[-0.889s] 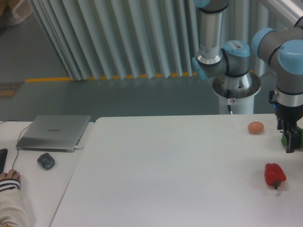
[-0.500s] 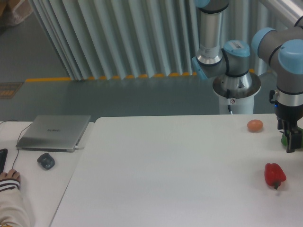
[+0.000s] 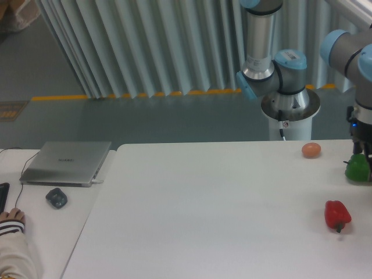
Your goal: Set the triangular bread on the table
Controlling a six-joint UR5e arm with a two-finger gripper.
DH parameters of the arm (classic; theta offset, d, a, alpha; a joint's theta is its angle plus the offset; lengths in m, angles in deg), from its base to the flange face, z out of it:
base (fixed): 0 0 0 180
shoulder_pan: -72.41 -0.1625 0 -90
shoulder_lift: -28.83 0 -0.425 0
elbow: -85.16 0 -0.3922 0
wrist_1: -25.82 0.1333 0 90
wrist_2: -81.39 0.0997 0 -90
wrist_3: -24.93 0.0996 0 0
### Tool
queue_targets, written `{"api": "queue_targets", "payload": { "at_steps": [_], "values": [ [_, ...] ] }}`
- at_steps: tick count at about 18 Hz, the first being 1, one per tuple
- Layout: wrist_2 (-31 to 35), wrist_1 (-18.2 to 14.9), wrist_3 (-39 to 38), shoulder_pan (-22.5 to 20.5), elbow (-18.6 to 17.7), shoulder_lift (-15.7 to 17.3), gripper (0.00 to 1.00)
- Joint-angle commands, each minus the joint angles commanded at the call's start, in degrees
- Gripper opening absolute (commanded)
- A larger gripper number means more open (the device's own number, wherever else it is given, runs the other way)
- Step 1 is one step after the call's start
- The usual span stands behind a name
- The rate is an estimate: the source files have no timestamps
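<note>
A robot arm's gripper (image 3: 364,150) sits at the far right edge of a white table (image 3: 203,209), mostly cut off, so I cannot tell whether its jaws are apart or together. The bread is not in view, so its direction from the jaws is unknown. A green object (image 3: 357,168) lies just below the gripper, with an egg (image 3: 311,150) to its left and a red pepper (image 3: 337,214) nearer the front.

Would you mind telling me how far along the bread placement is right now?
Nothing looks done: no wedge-shaped bread shows on the large white table, only an orange-brown egg, a red pepper and a green object. The hand hangs over the green object, grip unclear. Finding, carrying and placing remain.
</note>
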Motion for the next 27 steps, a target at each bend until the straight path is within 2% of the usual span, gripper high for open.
{"api": "queue_targets", "payload": {
  "at_steps": [4,9,12,17,27],
  "values": [
    [0.5,-0.1,0.9,-2.4,0.0,0.1,1.00],
    [1.2,-0.1,10.2,-6.7,0.8,0.1,1.00],
    [1.4,0.1,14.7,-9.5,2.2,-1.2,1.00],
    [1.5,10.0,18.2,-13.0,2.7,-6.7,1.00],
    [1.7,15.3,19.8,-14.2,2.5,-10.8,1.00]
  ]
}}
